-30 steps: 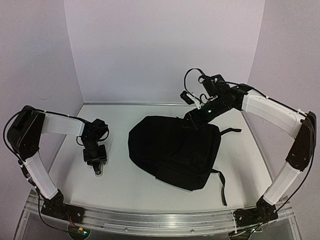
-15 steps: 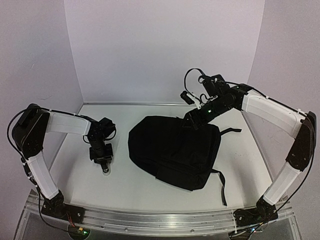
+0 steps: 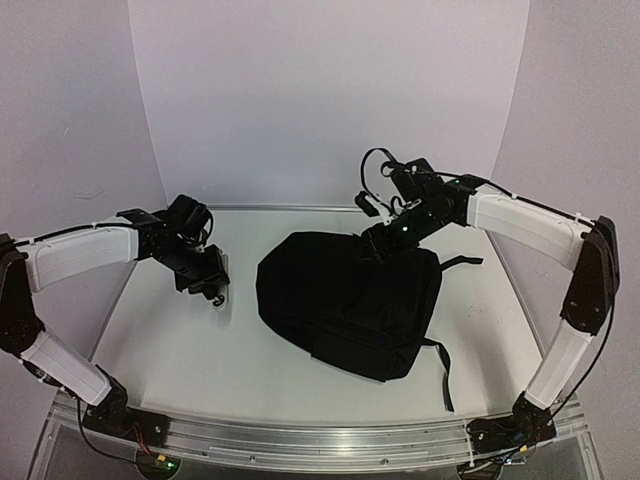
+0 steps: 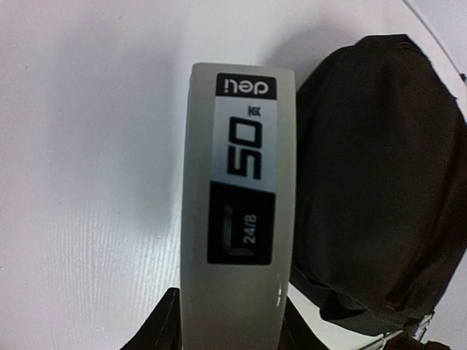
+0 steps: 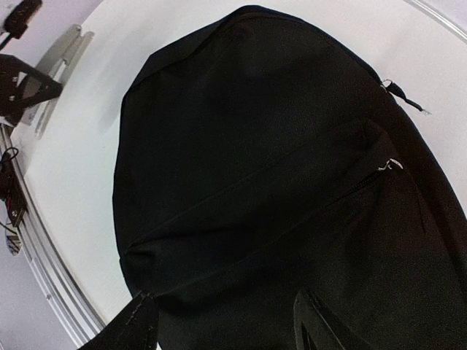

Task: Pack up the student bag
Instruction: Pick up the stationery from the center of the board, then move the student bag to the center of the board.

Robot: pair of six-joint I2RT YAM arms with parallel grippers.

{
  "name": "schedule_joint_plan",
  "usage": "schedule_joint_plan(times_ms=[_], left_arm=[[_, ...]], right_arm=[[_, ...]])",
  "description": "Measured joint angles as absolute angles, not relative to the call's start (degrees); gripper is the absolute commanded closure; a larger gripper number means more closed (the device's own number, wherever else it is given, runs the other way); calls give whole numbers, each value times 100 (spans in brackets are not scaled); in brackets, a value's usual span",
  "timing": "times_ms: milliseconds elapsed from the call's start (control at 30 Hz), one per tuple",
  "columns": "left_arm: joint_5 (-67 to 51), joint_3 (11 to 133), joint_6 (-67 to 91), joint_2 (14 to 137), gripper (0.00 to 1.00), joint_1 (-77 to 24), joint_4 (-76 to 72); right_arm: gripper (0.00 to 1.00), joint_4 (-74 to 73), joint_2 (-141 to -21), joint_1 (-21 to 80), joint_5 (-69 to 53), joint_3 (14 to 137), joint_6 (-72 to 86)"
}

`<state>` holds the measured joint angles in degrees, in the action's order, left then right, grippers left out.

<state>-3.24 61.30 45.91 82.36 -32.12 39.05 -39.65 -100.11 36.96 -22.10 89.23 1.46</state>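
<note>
1 student bag (image 3: 345, 300) lies on the desk (image 3: 170, 355). Left pincer (image 4: 230, 324) is clamped on 1 grey box (image 4: 241, 182); right pincer (image 5: 226, 324) is apart over the bag.

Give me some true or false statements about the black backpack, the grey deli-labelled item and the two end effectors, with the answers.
1. The left end effector grips a grey deli-labelled item. True.
2. The backpack is red. False: it is black.
3. The right end effector is over the backpack with its fingers apart. True.
4. The grey item is inside the backpack. False: it is held outside the bag, over the white table on the bag's left in the top view.
</note>
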Motion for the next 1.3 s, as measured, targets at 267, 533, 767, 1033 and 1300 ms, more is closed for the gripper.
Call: schedule_joint_plan(times_ms=[267, 533, 767, 1033, 1300], left_arm=[[-689, 6130, 4587, 7940, 100, -3311, 3416], [-777, 6130, 4587, 7940, 100, -3323, 3319], [-797, 6132, 4587, 7940, 100, -3339, 3237], [-794, 6130, 4589, 7940, 100, -3345, 3231], [-789, 6130, 4594, 7940, 100, -3345, 3229]], right_arm=[[55, -3828, -10451, 3963, -1325, 8946, 771], [58, -3523, -10265, 3951, -833, 8513, 992], [49, -3390, -10175, 3951, -490, 8302, 1055], [42, -3347, -10244, 4167, -520, 8368, 1133], [32, -3406, -11000, 4487, -379, 8957, 1318]])
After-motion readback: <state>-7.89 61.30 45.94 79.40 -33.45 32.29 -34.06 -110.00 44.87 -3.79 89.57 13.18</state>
